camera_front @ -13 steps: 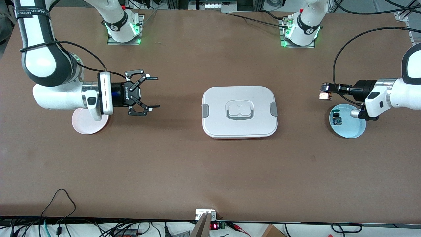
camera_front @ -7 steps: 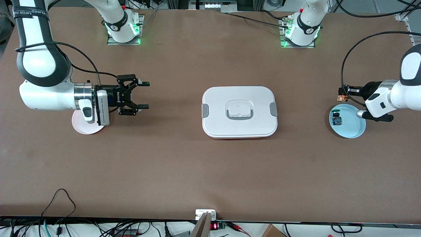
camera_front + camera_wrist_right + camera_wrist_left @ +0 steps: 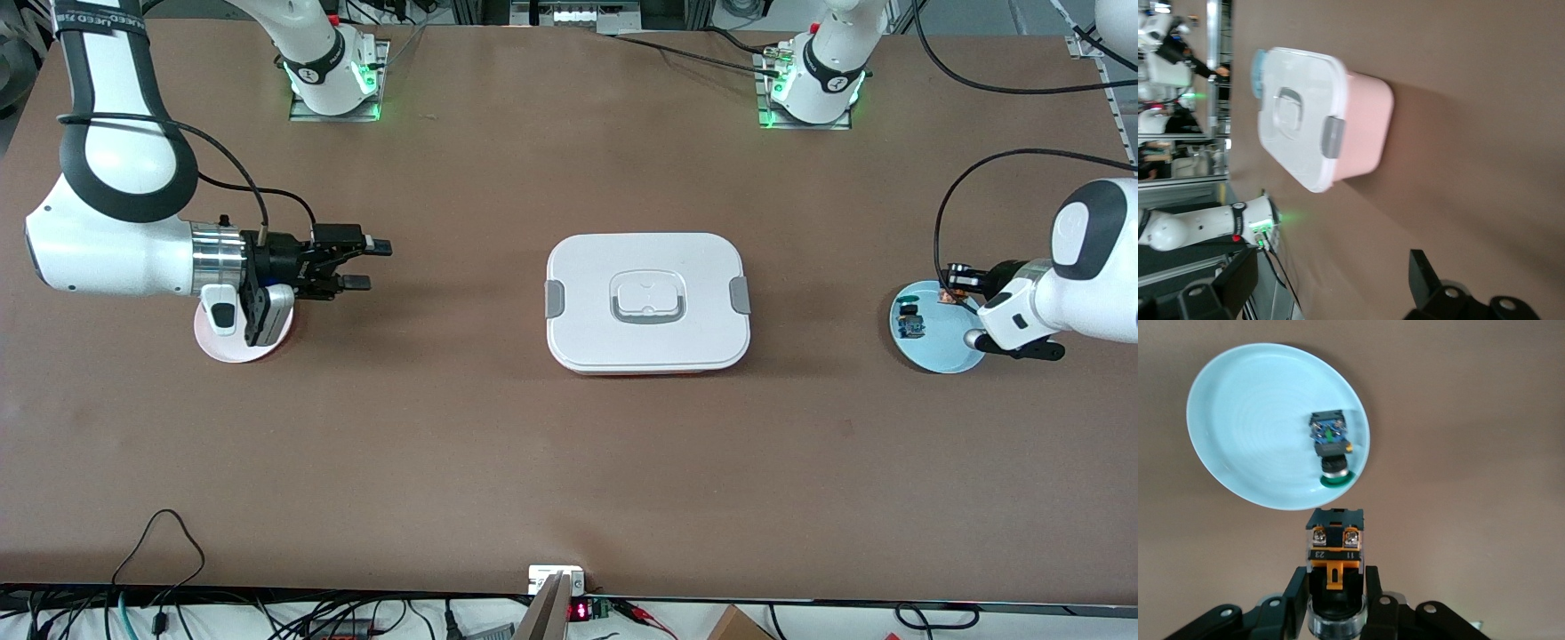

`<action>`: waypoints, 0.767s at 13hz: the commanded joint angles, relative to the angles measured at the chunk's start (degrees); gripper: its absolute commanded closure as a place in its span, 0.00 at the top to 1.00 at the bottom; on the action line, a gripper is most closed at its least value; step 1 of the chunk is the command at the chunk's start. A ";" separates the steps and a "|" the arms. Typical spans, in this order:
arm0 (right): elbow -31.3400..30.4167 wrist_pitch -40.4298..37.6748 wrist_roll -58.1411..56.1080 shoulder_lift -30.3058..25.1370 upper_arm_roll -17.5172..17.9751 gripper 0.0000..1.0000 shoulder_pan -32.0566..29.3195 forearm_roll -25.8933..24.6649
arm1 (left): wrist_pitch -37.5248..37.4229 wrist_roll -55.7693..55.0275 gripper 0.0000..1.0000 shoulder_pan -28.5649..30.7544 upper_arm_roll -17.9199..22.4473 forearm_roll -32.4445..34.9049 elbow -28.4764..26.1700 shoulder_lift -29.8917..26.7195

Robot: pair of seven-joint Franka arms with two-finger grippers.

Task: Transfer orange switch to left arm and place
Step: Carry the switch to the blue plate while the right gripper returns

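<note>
My left gripper [image 3: 951, 286] is shut on the orange switch [image 3: 948, 298], a black body with orange markings, and holds it over the edge of the light blue plate [image 3: 942, 351]. In the left wrist view the switch [image 3: 1335, 543] sits between the fingers of the left gripper [image 3: 1335, 587], just off the rim of the plate [image 3: 1245, 420]. My right gripper [image 3: 363, 263] is open and empty over the table beside the pink plate [image 3: 220, 347]; the right wrist view shows its gripper [image 3: 1331, 280] with jaws wide apart. The white box [image 3: 647, 302] stands mid-table between both arms and also shows in the right wrist view [image 3: 1305, 127].
A similar switch with a blue body and green cap [image 3: 909, 320] lies on the blue plate; it also shows in the left wrist view [image 3: 1330, 447]. The arm bases stand along the table edge farthest from the front camera. Cables lie at the edge nearest to it.
My left gripper has drawn back from the box toward its own end of the table, coming over the blue plate's edge with the switch. My right gripper has drawn back toward the pink plate and turned.
</note>
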 commanded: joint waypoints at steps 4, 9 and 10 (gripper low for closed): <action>8.52 -4.51 26.15 -0.59 0.27 1.00 2.23 -26.69 | 7.84 -1.52 0.00 0.83 -0.01 5.80 -4.98 0.08; 15.47 -15.15 26.62 -0.68 0.45 1.00 -0.31 -45.54 | 19.69 -1.97 0.00 4.52 0.08 7.13 -15.07 -4.65; 15.64 -15.16 26.54 -0.68 0.45 1.00 -0.75 -47.63 | 22.76 -1.97 0.00 5.40 0.08 7.91 -17.35 -5.71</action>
